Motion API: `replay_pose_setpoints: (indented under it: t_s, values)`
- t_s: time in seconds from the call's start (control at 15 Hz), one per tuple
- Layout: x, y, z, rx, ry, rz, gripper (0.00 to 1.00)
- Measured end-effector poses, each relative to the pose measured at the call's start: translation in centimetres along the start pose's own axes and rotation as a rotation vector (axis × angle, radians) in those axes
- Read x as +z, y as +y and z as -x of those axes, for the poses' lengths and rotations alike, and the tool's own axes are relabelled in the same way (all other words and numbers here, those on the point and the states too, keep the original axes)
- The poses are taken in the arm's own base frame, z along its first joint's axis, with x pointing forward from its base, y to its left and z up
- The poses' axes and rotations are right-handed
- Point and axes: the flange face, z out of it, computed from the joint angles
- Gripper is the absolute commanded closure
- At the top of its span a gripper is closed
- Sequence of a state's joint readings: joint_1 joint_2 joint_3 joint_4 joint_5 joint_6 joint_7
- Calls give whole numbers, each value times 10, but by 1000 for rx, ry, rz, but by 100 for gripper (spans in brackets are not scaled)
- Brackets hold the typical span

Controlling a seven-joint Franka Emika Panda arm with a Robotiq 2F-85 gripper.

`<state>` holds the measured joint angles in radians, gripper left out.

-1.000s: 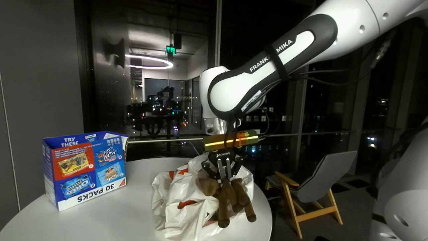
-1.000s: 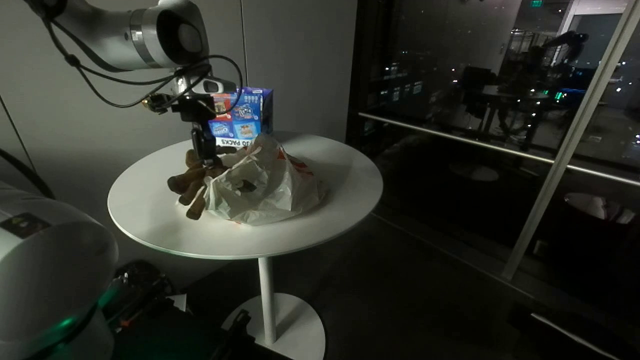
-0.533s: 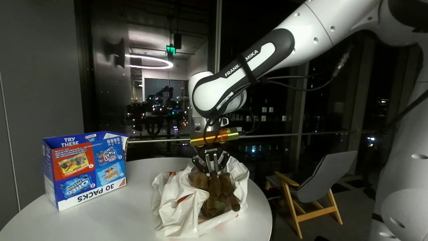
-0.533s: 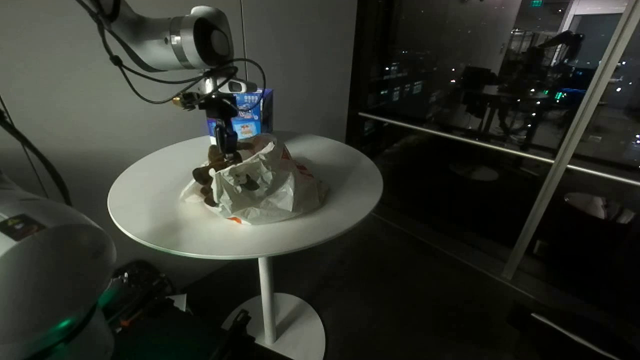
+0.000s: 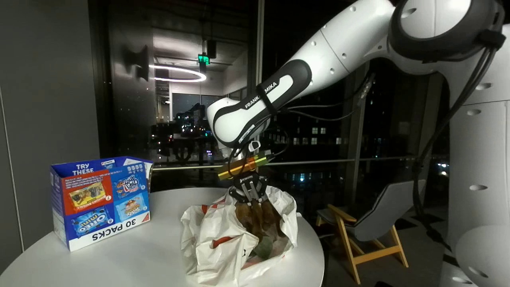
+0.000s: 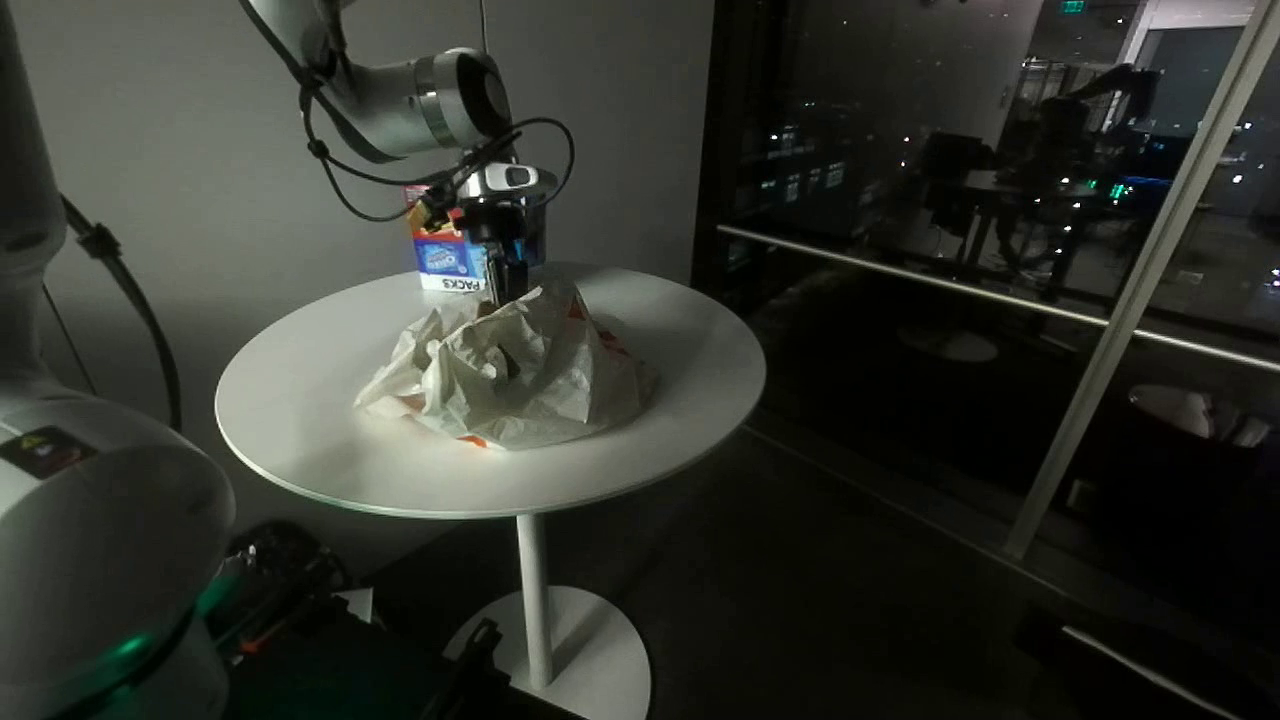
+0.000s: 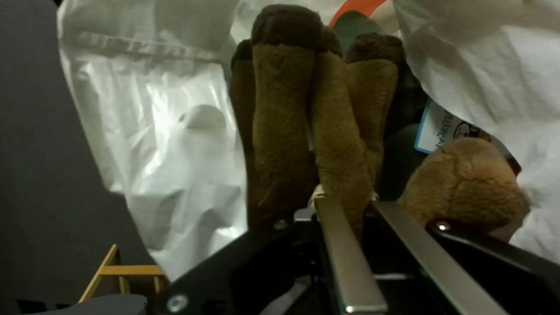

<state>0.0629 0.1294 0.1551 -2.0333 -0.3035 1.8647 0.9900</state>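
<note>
Wrist view: brown plush toy (image 7: 284, 113) is in open mouth of a white plastic bag (image 7: 183, 197), limbs side by side, w/ fingers (image 7: 349, 262) pinching one limb. Tag (image 7: 437, 131) w/ blue edge shows nearby. In an exterior view, dk. green item (image 5: 263, 248) shows in bag just below plush. Bag rests on round table (image 5: 127, 263); snack box (image 5: 99, 207) stands apart, chair (image 5: 392, 209) beyond table.

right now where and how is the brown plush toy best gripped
Probably by one slim leg, from above, as the gripper has it. The brown plush toy is inside the white bag, whose sides rise beside it, so a sideways approach looks awkward; the leg is narrow enough to fit between the jaws.
</note>
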Motion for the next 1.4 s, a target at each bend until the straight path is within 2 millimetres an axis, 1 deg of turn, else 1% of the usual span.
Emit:
replay_pose_setpoints:
  t_s: [0.13,0.2,0.27,0.33,0.4,0.47,0.53,0.6,0.67,0.8,0.93,1.13,1.4]
  values:
    - [14,-16,-7,-35,-1,22,91]
    - [21,-25,-9,-60,-4,19,61]
    - [26,-34,-11,-88,0,6,59]
    - [30,-42,-12,-113,6,-7,54]
    - [31,-48,-14,-133,12,-18,47]
    - [30,-51,-15,-152,19,-26,38]
    - [27,-53,-15,-169,25,-31,32]
    - [22,-55,-15,-184,32,-36,23]
    - [17,-56,-14,-200,38,-38,16]
    - [5,-58,-9,-230,45,-37,1]
    - [-13,-57,1,-255,49,-56,0]
    - [-48,-49,23,-289,42,-87,0]
    - [-98,-32,68,-324,-1,-127,1]
